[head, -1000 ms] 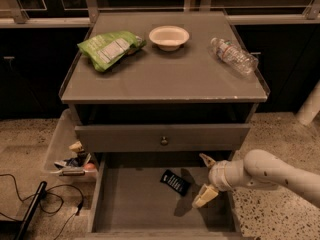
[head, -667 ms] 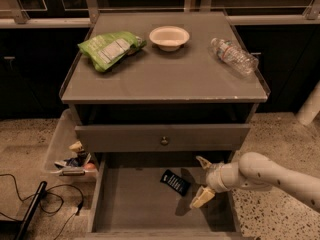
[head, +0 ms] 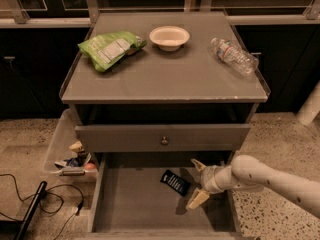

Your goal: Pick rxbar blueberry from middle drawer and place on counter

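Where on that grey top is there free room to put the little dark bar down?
The counter is bare across its whole front half, between the front rim and the green bag, bowl and bottle crowding the back. The gripper sits open over the middle drawer, beside the rxbar blueberry.

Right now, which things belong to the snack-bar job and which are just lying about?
Job: snack bar; drawer it lies in; counter; hand, open, beside the bar, over the drawer.
Lying about: green bag, bowl, bottle, all on the counter.

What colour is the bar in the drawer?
The bar is dark navy-black with white lettering, camera view; gripper beside it.
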Motion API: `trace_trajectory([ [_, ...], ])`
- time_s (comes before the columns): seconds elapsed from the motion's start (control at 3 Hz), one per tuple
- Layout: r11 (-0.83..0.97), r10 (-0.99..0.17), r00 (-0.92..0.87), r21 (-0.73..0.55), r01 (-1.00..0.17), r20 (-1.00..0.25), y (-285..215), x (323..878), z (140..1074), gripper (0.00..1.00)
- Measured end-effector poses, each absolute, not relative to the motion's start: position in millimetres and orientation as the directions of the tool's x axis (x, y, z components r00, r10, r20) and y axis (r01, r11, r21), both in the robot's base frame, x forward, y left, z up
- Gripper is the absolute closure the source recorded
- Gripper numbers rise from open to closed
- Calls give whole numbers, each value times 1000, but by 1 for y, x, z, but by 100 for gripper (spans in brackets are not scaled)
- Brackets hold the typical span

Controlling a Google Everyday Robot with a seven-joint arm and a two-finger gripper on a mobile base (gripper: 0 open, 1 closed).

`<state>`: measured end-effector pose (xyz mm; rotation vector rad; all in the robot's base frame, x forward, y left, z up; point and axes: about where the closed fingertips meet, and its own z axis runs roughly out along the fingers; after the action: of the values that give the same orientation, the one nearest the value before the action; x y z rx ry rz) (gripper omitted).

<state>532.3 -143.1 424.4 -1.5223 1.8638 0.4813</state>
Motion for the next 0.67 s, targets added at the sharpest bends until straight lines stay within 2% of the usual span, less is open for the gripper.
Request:
trace_trajectory([
  [0.67, 255, -703, -108, -106, -961, -703, -130, 549, 392, 0],
])
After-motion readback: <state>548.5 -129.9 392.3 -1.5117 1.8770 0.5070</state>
